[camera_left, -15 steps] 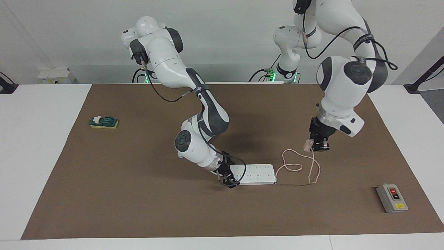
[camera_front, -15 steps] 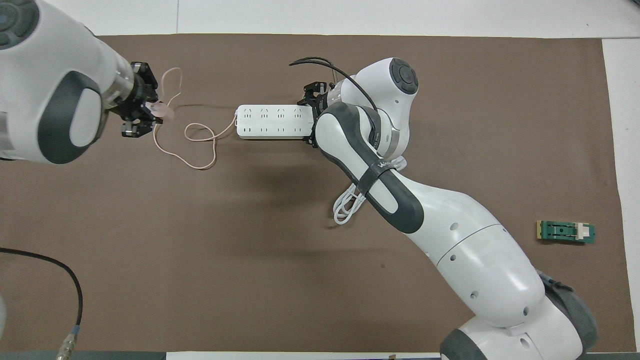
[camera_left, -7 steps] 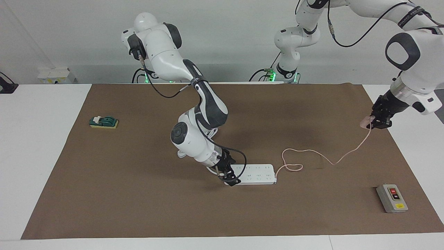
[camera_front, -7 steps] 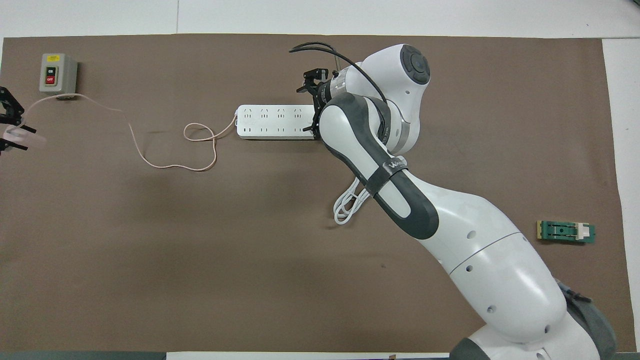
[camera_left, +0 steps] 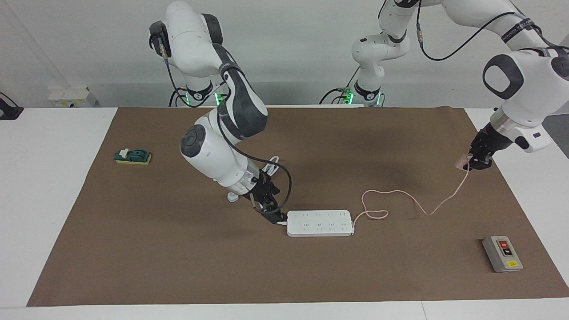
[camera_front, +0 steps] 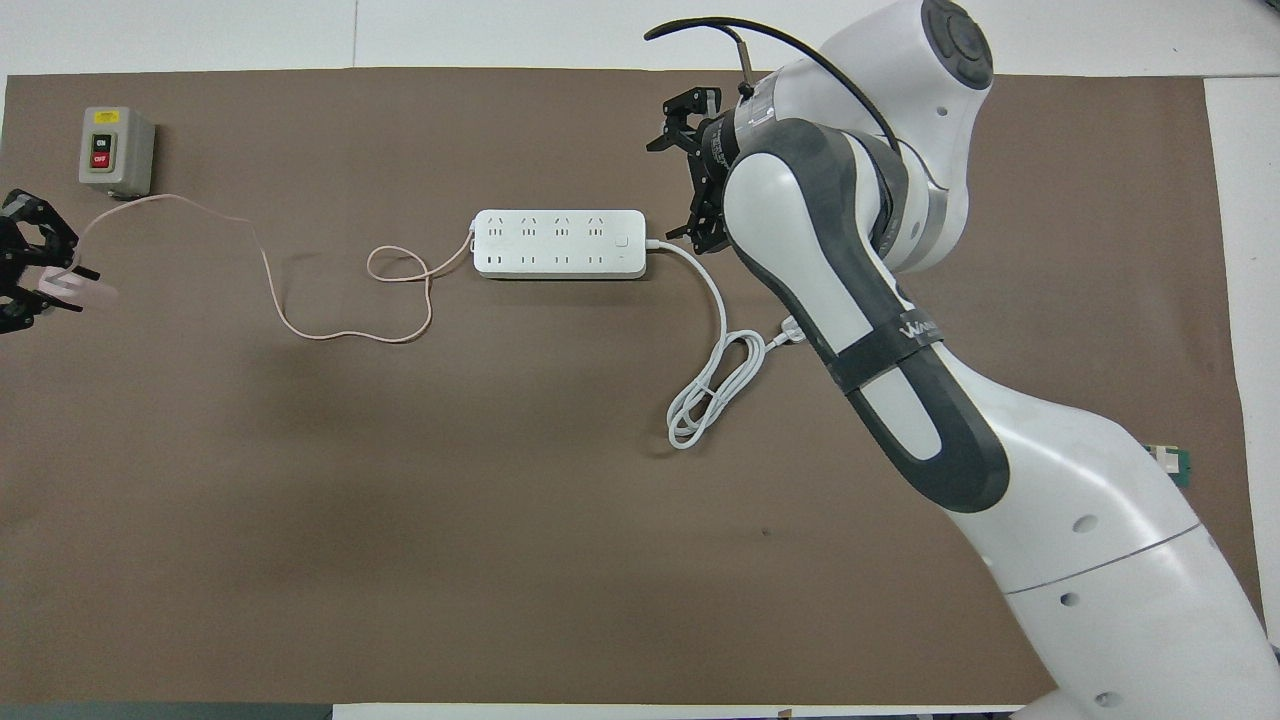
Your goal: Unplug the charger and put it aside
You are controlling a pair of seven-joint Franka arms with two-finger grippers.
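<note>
The pale pink charger (camera_left: 462, 161) is held in my left gripper (camera_left: 474, 161), low over the mat's edge at the left arm's end of the table. It also shows in the overhead view (camera_front: 85, 290) at the left gripper (camera_front: 40, 270). Its thin pink cable (camera_left: 400, 195) trails in loops across the mat to the end of the white power strip (camera_left: 320, 223). My right gripper (camera_left: 272, 214) is open and empty, just off the strip's other end. In the overhead view the right gripper (camera_front: 678, 170) stands beside the strip (camera_front: 560, 243), apart from it.
The strip's thick white cord (camera_front: 715, 385) lies coiled on the brown mat, nearer to the robots than the strip. A grey switch box (camera_left: 502, 253) sits at the left arm's end. A small green block (camera_left: 132, 156) lies at the right arm's end.
My left gripper carried the charger away from the strip to the left arm's end, then lowered slightly. My right gripper came off the strip's end and drew back, open.
</note>
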